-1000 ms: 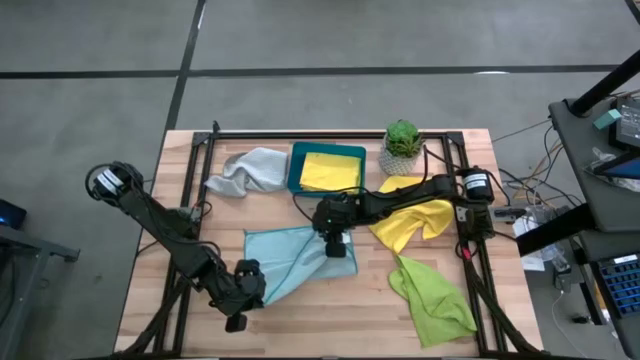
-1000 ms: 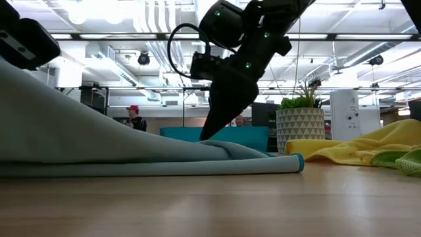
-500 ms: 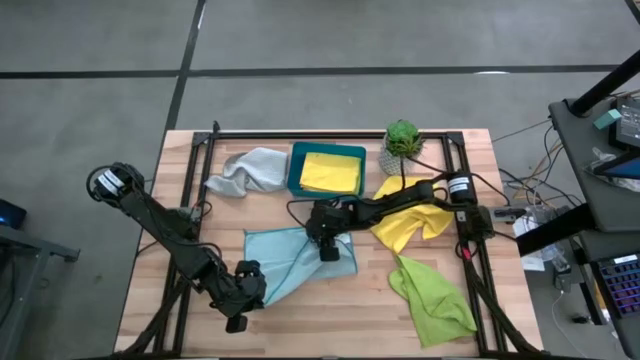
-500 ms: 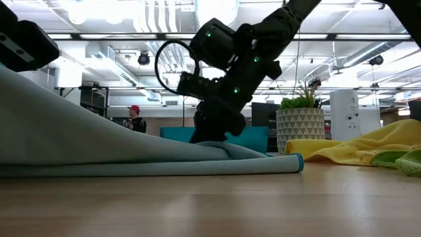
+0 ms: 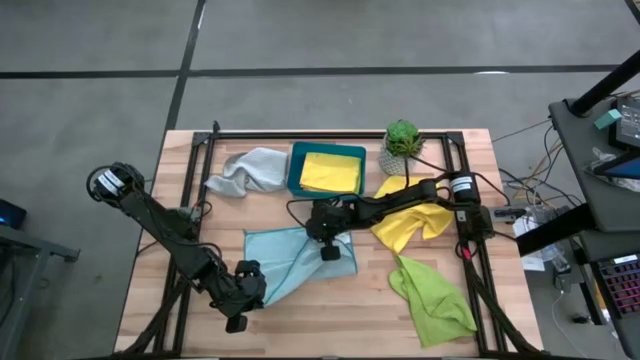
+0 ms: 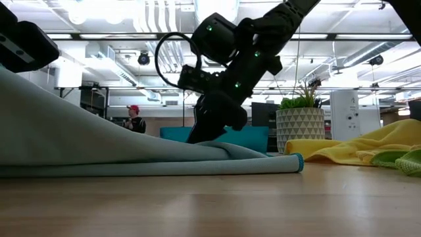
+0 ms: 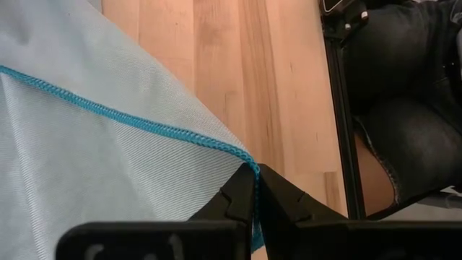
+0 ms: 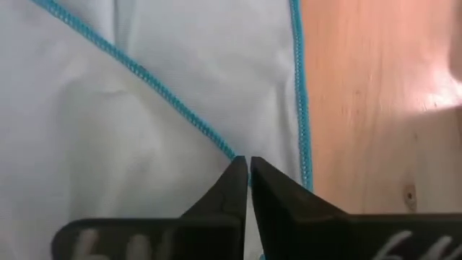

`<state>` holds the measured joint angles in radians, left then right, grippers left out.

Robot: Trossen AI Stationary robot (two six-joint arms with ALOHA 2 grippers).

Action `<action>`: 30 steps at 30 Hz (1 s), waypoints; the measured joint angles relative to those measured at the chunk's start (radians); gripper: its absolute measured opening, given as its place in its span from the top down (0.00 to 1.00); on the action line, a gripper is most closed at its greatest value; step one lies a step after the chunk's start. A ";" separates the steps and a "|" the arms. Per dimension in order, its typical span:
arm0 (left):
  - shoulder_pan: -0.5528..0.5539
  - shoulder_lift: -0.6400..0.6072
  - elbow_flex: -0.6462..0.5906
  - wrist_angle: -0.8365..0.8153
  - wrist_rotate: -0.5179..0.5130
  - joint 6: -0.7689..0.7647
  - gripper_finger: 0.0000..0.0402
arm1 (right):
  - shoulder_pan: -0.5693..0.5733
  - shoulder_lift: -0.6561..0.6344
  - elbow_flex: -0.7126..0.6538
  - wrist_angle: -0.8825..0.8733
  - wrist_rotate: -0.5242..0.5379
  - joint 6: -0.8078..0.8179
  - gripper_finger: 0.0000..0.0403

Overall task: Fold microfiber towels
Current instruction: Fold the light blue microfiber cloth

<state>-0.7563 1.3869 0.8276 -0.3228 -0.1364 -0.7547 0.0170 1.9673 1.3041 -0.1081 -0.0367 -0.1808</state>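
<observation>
Left tool (image 7: 254, 189): clamped on light blue towel (image 5: 285, 258) corner at near bench (image 5: 330, 315) edge. Right tool (image 8: 247, 177): pinched on same towel's far hemmed corner, mid-bench. Yellow towel (image 5: 330, 171): in teal tray (image 5: 294, 168), beyond.

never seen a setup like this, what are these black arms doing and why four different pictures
Two robot arms work at a wooden table, each ending in a two-finger pincer. One picture looks straight down, one looks level across the tabletop, and two come from cameras on the wrists. The left pincer is shut on a corner of the light blue towel; the right pincer is shut on another corner of it. Around lie a grey towel, a yellow towel, a lime green towel, a potted plant, and another yellow towel in a teal tray.
</observation>
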 joint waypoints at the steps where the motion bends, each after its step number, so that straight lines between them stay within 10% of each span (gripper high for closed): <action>1: 0.000 0.000 0.000 0.000 0.000 0.000 1.00 | 0.004 -0.005 0.000 -0.009 0.002 -0.003 0.97; 30: 0.001 -0.103 -0.001 -0.170 0.001 -0.206 1.00 | 0.360 -0.364 -0.002 -0.348 0.142 0.197 0.98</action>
<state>-0.7552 1.2836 0.8265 -0.4928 -0.1358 -0.9608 0.3767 1.6031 1.3018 -0.4563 0.1056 0.0164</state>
